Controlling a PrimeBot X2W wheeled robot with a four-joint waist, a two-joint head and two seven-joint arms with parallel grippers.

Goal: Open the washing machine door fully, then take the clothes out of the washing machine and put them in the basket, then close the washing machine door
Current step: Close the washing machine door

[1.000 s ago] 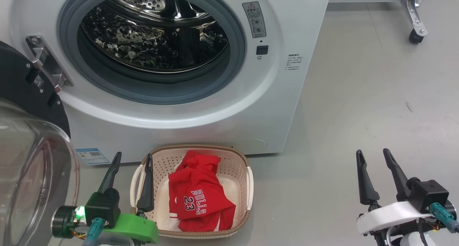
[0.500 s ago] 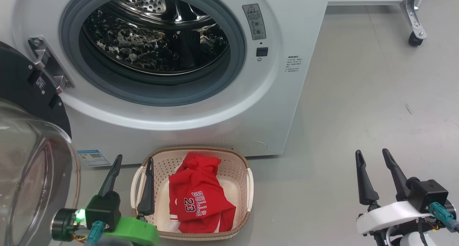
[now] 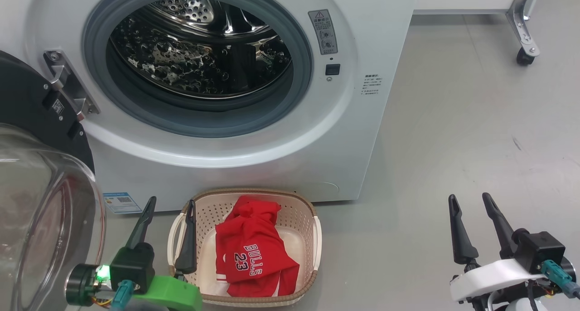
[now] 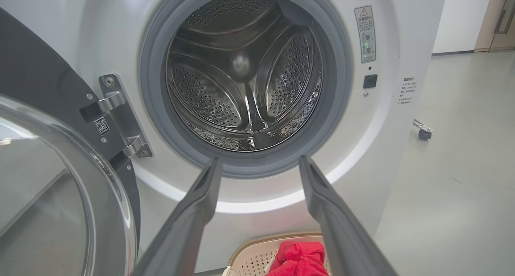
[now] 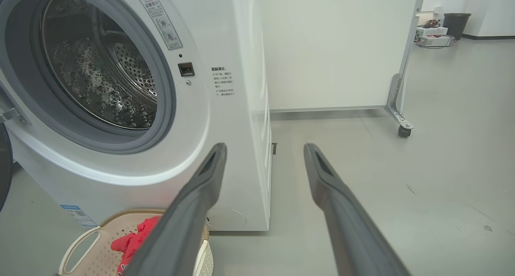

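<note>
The white washing machine (image 3: 253,161) stands with its steel drum (image 3: 199,52) bare. Its washing machine door (image 3: 27,102) is swung out to the left, the glass bowl (image 3: 41,220) bulging toward me. On the floor in front sits the cream basket (image 3: 299,216), and the clothes, a red "BULLS 23" jersey (image 3: 253,252), lie inside it. My left gripper (image 3: 171,200) is open above the basket's left rim, between the door glass and the jersey, with nothing in it. My right gripper (image 3: 469,196) is open over bare floor to the right. The left wrist view looks between the open left gripper (image 4: 259,159) into the drum (image 4: 245,75).
A white panel on a castor (image 3: 524,57) stands behind the washer at the far right. Grey floor (image 3: 453,143) stretches right of the machine. A blue label sticker (image 3: 118,202) marks the washer's lower left front. A black bin (image 5: 456,24) stands far back.
The whole head picture has slid slightly down and right, so the camera has moved. Both grippers stay open, and the jersey lies unchanged in the basket.
</note>
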